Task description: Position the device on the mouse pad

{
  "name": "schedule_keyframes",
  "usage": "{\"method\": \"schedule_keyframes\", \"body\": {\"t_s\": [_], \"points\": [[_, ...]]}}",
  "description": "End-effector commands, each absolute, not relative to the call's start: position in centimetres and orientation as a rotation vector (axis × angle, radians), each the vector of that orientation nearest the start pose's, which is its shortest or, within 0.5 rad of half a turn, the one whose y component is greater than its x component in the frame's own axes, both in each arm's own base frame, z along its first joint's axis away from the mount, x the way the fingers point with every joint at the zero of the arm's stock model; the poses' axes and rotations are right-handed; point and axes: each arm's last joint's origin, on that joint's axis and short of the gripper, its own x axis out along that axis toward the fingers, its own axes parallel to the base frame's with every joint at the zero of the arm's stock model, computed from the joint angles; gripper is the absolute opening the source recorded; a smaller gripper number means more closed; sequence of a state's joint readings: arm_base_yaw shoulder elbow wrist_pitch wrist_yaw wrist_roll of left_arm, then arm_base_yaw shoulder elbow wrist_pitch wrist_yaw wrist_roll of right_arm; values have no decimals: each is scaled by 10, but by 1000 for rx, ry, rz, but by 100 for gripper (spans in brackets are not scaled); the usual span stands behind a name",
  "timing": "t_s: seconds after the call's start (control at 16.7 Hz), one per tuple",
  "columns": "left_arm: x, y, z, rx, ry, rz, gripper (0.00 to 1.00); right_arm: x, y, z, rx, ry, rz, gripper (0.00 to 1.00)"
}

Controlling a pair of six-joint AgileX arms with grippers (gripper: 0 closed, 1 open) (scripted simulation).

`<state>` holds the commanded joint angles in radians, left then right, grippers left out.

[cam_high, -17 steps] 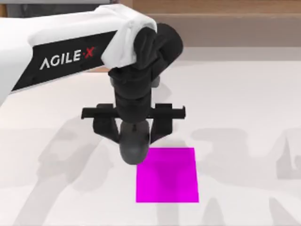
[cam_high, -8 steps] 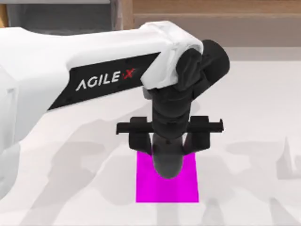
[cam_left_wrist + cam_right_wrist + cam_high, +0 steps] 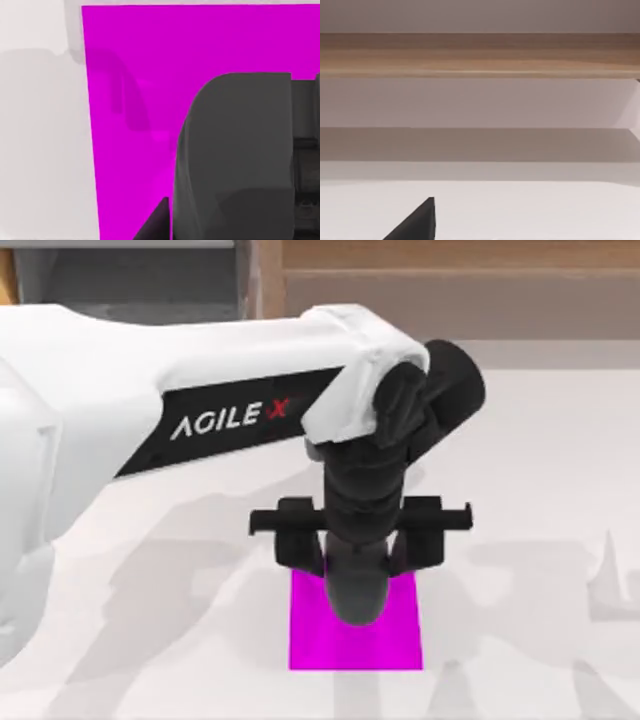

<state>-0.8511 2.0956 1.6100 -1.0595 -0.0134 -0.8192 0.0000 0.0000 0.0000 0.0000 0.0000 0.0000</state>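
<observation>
We see one device (image 3: 356, 595) and one mouse pad (image 3: 355, 645) on the bench (image 3: 520, 490). Our left gripper (image 3: 358, 558) is closed around the device, above the pad's far half.

Held in the left gripper (image 3: 358, 558), the device (image 3: 356, 592) looks smooth, matt dark grey plastic. Beneath it, the mouse pad (image 3: 395, 640) is flat, plain and matt magenta.

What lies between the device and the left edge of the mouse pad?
Bare magenta surface of the mouse pad, crossed by a faint shadow, in the left wrist view; the left gripper holds the device.
</observation>
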Motion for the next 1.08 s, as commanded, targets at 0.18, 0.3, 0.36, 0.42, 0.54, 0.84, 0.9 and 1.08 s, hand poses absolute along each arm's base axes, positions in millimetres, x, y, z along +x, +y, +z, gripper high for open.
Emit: {"method": "schedule_keyframes", "body": {"t_s": [0.18,0.3,0.36,0.42,0.54,0.84,0.9,1.08], "points": [[271,-302,160,10,1543,-26,0,106,-1,160,0,0,0,100],[271,-302,156,6,1539,-29,0,106,-1,160,0,0,0,100],[271,-303,155,3,1536,-32,0,106,-1,160,0,0,0,100],[271,-303,153,1,1533,-34,0,106,-1,160,0,0,0,100],[271,-303,147,1,1531,-33,0,106,-1,160,0,0,0,100],[270,-303,139,11,1542,-23,0,106,-1,160,0,0,0,100],[270,-303,139,11,1542,-23,0,106,-1,160,0,0,0,100],[270,-303,139,11,1542,-23,23,106,-1,160,0,0,0,100]]}}
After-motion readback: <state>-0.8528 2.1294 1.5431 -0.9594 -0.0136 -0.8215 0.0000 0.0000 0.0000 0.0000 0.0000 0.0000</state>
